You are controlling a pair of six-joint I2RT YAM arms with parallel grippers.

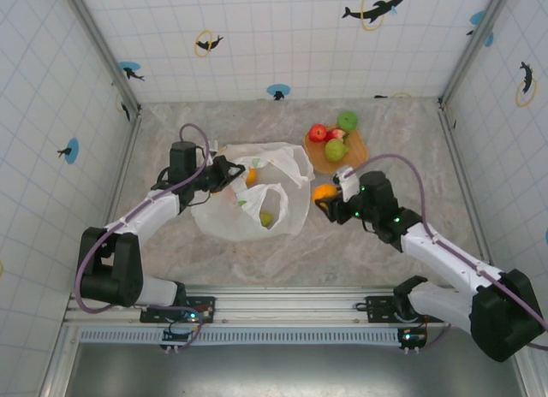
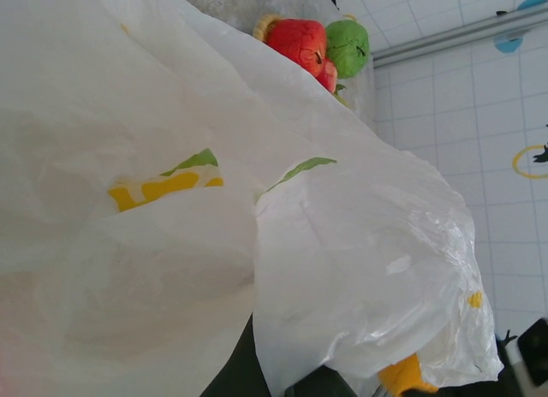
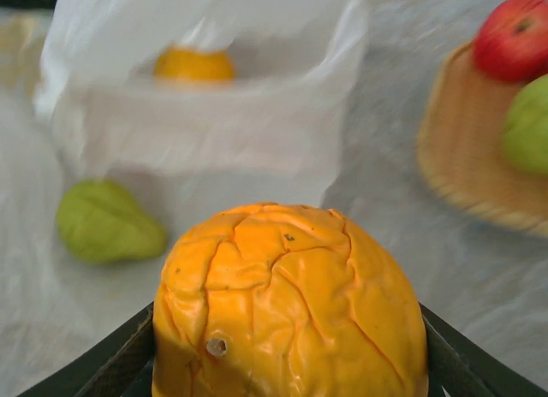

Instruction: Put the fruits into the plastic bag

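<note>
The right pincer is clamped on an orange, holding it just off the right edge of the plastic bag, between the bag and the tray. From the right wrist, the orange sits wrinkled and large between the two dark fingers, with the bag ahead of it.

The bag lies crumpled in the middle of the bench, its handle loops towards the tray. A second orange shows within its outline on the far side and a pear on the near side (both also show from the right wrist, the second orange behind film, the pear low on the left).

The left pincer is at the bag's left rim, but I cannot tell whether it is clamped on the film; the bag drapes across the left wrist view.

A red apple and a green apple rest on the tray, touching neighbours.
</note>
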